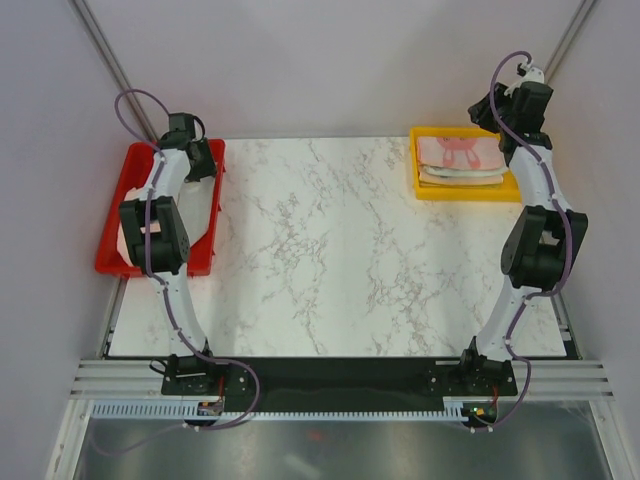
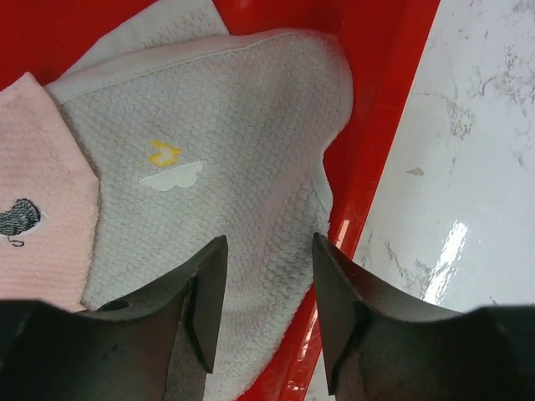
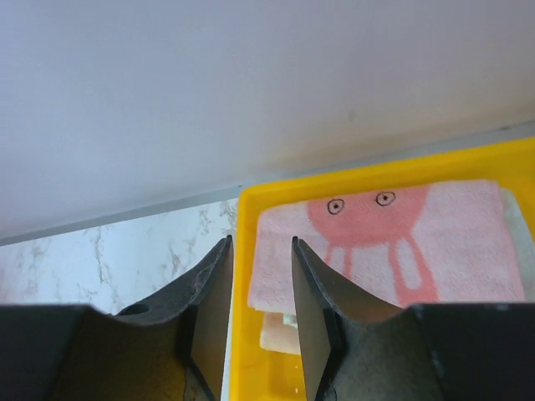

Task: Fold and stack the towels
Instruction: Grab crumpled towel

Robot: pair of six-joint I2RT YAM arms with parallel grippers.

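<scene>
The left claw (image 2: 269, 242) hung half open and empty over a grey towel (image 2: 217, 125) in the red tray (image 2: 376, 100) at the counter (image 2: 468, 167)'s left edge, a pink towel (image 2: 42, 225) beside it. At the counter's far right corner, the right claw (image 3: 261, 242), narrowly parted and empty, hovered near stacked towels (image 3: 376, 242) in the yellow tray (image 3: 334, 177).

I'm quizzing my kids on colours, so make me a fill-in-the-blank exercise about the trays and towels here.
1. The right tray holding the folded towels is ____.
2. The left gripper hovers over a grey towel in the left tray, which is ____.
3. The neighbouring towel, bearing a dark mark, is ____.
4. The right gripper has its jaws ____.
Missing words: yellow; red; pink; open.
</scene>
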